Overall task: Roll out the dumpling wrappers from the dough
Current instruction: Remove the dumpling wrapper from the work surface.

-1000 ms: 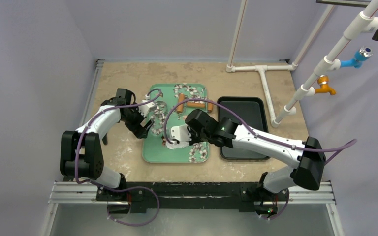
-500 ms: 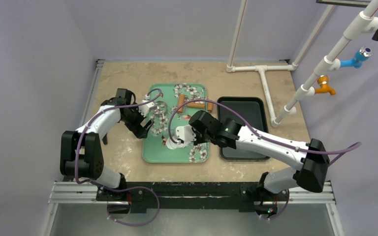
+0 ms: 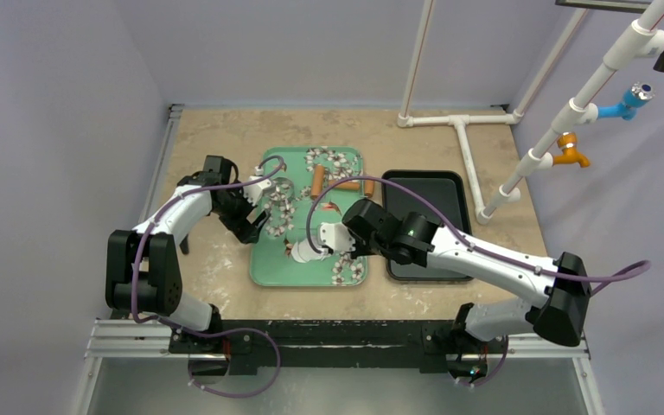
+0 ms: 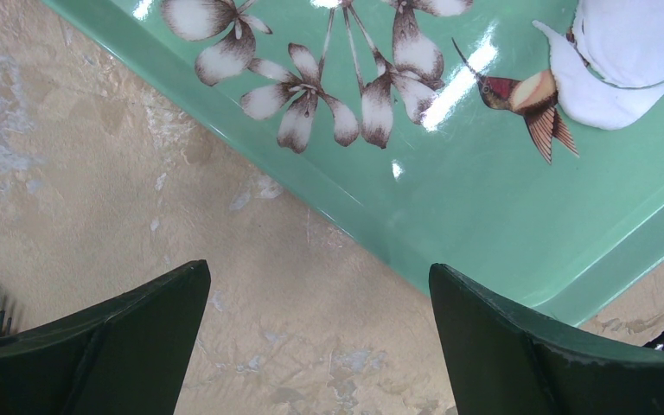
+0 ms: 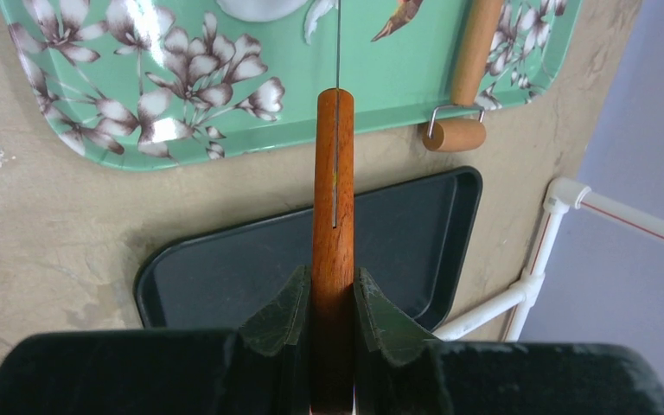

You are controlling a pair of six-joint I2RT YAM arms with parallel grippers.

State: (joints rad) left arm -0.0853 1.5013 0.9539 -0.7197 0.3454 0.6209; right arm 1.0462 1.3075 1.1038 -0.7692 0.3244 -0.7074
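From above, the left gripper [image 3: 258, 204] hangs at the left edge of the green tray [image 3: 270, 270], and the right gripper [image 3: 309, 248] is over its near half. Left wrist: the fingers are spread wide, and the dough [image 4: 627, 60] lies on the tray beyond them. Right wrist: the fingers pinch a wooden handle [image 5: 333, 216] that points toward the dough.

Top cam sits high behind the arms [image 3: 484, 259], looking down on the table [image 3: 216, 138], arm mounts at 6 o'clock. Left wrist cam is way closer, straight down: green tray [image 4: 484, 225] fills the 1 o'clock side. Right wrist cam hangs higher: green tray at 12, black tray [image 5: 225, 277] mid-frame. All three share the green tray; top and right also share the black one.
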